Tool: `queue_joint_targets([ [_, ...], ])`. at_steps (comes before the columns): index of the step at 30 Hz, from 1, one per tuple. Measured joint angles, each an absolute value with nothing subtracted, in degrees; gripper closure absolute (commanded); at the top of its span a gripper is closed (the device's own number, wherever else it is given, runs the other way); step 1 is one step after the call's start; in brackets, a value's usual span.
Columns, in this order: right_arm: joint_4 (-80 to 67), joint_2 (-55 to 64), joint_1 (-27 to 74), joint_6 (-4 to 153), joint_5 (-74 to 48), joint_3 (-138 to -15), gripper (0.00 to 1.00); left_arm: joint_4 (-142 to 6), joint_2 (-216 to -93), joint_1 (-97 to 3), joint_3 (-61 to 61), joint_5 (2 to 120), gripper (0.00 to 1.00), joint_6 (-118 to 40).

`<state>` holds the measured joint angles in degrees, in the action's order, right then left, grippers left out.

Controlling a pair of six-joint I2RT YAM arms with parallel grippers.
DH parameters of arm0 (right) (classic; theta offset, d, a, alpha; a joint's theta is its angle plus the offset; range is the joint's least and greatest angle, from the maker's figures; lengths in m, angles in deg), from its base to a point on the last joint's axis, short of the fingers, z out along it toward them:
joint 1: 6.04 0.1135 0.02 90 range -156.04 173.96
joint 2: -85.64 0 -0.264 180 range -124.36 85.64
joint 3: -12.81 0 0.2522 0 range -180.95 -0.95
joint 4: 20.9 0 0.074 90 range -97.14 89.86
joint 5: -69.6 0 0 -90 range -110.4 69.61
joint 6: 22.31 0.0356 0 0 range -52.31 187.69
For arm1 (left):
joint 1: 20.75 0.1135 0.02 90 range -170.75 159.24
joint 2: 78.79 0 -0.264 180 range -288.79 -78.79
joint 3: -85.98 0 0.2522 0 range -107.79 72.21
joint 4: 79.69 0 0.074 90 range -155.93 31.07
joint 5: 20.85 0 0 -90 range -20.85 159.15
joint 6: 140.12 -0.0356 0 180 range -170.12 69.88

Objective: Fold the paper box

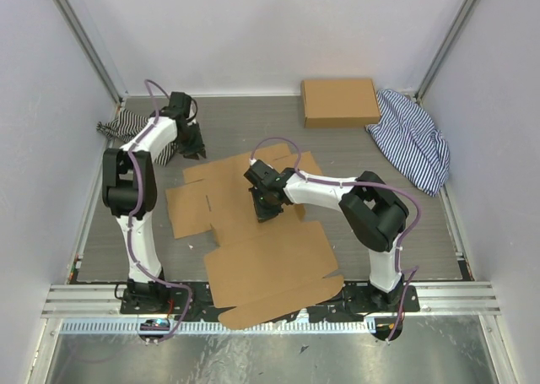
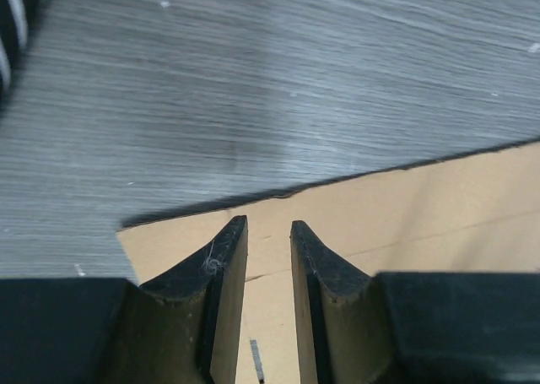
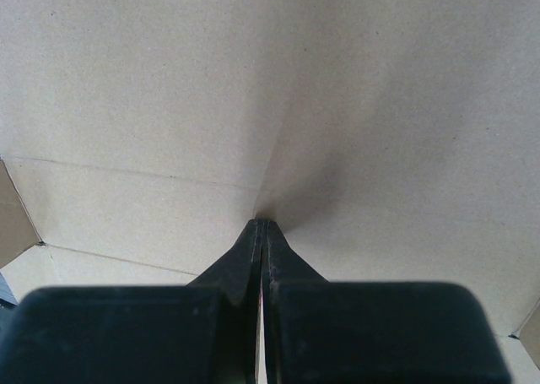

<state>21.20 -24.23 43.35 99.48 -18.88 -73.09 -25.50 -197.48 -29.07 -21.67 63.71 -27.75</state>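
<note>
In the overhead view, the flat brown die-cut cardboard mailer box (image 1: 270, 266) lay unfolded in the middle of the grey wood-grain table (image 1: 228, 124), its near flap reaching over the table's front edge between my two bases. My left pincer (image 1: 192, 148) sat at the mailer's far left corner. My right pincer (image 1: 266, 208) pointed down onto the mailer's middle panel. A neat brown cardboard rectangle (image 1: 340, 102) lay well beyond the mailer's far right side. A blue-and-white striped cloth (image 1: 413, 139) was heaped to the mailer's right, and a black-and-white striped cloth (image 1: 126, 129) lay past its far left corner.

From my left wrist, my left pincer (image 2: 268, 228) showed its two fingers (image 2: 224, 300) a narrow gap apart with nothing between them, hanging just over the mailer's (image 2: 439, 207) edge, with bare table (image 2: 253, 80) beyond it.

From my right wrist, my right pincer (image 3: 261, 225) had its fingers pressed flat together, empty, tips touching the mailer's (image 3: 152, 89) pale surface, which filled the view with faint crease lines across it.
</note>
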Motion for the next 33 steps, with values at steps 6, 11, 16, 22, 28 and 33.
queue_joint_targets([
  [6,21.11,-24.23,43.31,99.48,-18.79,-73.00,0.99,-24.74,-199.19,-28.44,-22.04,66.71,0.66,-27.77],
  [11,21.09,-24.23,43.28,99.48,-18.72,-73.00,0.99,-24.50,-201.27,-28.46,-22.66,66.93,0.66,-27.79],
  [16,21.09,-24.23,43.24,99.48,-18.64,-73.00,0.99,-25.22,-201.77,-28.46,-22.66,66.80,0.66,-27.77],
  [22,21.09,-24.23,43.22,99.46,-18.59,-73.00,0.99,-27.01,-201.99,-28.46,-22.66,66.12,0.66,-27.77],
  [28,21.09,-24.23,43.22,99.46,-18.59,-73.00,0.99,-27.62,-202.64,-28.46,-22.79,64.94,0.66,-27.77],
  [33,21.09,-24.23,43.22,99.46,-18.59,-73.00,0.99,-27.69,-202.80,-28.46,-22.79,64.57,0.66,-27.84],
])
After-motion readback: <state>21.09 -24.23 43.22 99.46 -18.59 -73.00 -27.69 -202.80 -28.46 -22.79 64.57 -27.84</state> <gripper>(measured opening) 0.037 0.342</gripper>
